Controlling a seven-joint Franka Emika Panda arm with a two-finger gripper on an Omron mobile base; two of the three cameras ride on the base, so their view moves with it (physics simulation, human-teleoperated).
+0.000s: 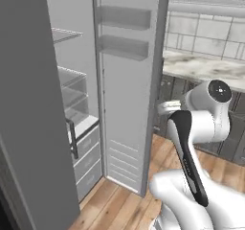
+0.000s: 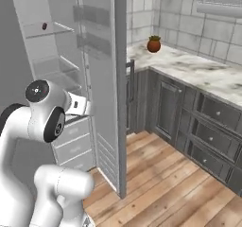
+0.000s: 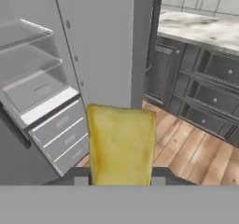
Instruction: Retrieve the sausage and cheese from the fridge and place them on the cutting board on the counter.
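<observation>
Jaws clamped on cheese [image 3: 121,143], open fridge door [image 3: 100,45] just ahead

You see the cheese [image 3: 121,143] as mottled pale yellow with darker ochre blotches. The fridge [image 1: 125,90] is plain grey, its drawers [image 3: 60,129] grey with white edges. The desk [image 2: 198,72] on your right is white-beige marbled stone over dark grey cabinets [image 2: 203,126]. The floor [image 2: 175,183] shows orange-brown wood planks. A small reddish-brown sausage [image 2: 44,26] sits on a far shelf.
</observation>
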